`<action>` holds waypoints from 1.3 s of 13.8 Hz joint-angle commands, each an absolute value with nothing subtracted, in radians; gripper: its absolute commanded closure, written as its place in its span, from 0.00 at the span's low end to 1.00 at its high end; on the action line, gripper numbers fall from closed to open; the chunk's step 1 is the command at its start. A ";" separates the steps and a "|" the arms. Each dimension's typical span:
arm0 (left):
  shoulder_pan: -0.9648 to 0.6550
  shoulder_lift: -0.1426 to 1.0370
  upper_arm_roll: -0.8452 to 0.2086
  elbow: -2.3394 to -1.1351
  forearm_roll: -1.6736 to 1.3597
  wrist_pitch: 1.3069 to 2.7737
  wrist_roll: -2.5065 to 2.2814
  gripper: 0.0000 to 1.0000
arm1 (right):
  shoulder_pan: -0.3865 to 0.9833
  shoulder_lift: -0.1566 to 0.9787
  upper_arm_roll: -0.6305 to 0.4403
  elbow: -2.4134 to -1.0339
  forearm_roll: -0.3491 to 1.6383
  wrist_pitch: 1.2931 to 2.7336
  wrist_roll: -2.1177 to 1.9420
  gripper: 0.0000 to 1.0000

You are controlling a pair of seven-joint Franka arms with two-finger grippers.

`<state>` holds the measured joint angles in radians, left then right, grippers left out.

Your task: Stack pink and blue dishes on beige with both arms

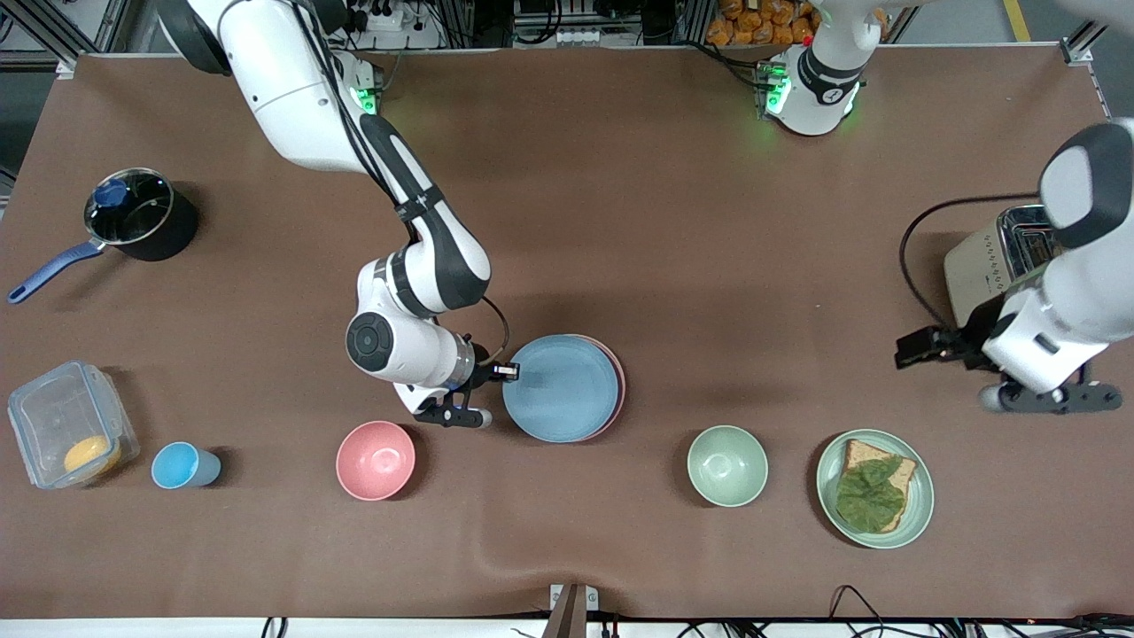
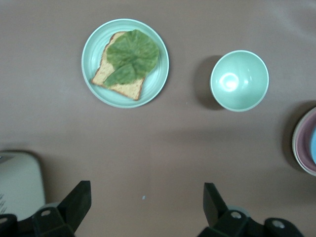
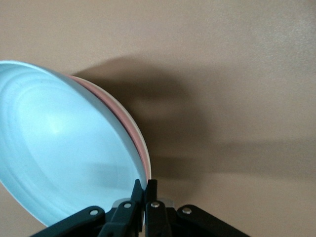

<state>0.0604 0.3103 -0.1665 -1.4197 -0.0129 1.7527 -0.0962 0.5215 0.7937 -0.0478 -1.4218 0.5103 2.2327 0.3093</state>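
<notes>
The light blue plate [image 1: 563, 388] lies on top of the pale pink plate [image 1: 619, 377], shifted a little toward the right arm's end of the table. Under the pink plate [image 2: 305, 144] a thin cream-beige rim [image 2: 295, 143] shows. My right gripper [image 1: 507, 370] is shut on the blue plate's rim [image 3: 74, 148] at the side toward the right arm's end. In the right wrist view, the right gripper [image 3: 144, 186] has its fingertips pinching that edge. My left gripper [image 1: 921, 347] hangs open and empty over bare table beside the toaster. The left wrist view shows the left gripper [image 2: 146, 200] with nothing between its fingers.
A pink bowl [image 1: 376, 459], a blue cup [image 1: 180, 466] and a clear box [image 1: 66, 424] sit near the front toward the right arm's end. A green bowl [image 1: 727, 465] and a green plate with toast [image 1: 874, 488] sit toward the left arm's end. A toaster [image 1: 997, 261] also stands there, and a pot [image 1: 137, 213] stands toward the right arm's end.
</notes>
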 commanded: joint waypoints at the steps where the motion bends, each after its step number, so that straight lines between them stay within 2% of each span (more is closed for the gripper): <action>1: 0.064 0.264 -0.175 -1.443 0.012 1.717 -0.084 0.00 | 0.544 0.813 -0.054 -1.385 0.535 2.246 0.321 0.00; 6: 0.107 0.215 -0.187 -1.440 0.005 1.632 -0.063 0.00 | 0.523 0.772 -0.058 -1.384 0.537 2.194 0.305 0.00; 11: 0.133 0.195 -0.184 -1.442 -0.023 1.609 -0.014 0.00 | 0.350 0.664 -0.119 -1.385 0.467 1.886 0.131 0.00; 14: 0.132 0.151 -0.170 -1.481 -0.052 1.598 0.043 0.00 | 0.263 0.620 -0.182 -1.388 0.352 1.781 -0.021 0.00; 16: 0.105 0.094 -0.102 -1.567 -0.133 1.621 0.090 0.00 | 0.220 0.592 -0.216 -1.388 0.263 1.726 -0.073 0.00; 18: -0.024 0.063 -0.004 -1.601 -0.129 1.624 0.057 0.00 | 0.189 0.556 -0.232 -1.388 0.198 1.694 -0.098 0.00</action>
<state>0.0728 0.1446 -0.0905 -1.5133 -0.1092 1.6055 0.0593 0.2029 0.6105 -0.2303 -1.3632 0.2617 1.7219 -0.0777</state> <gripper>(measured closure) 0.000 0.000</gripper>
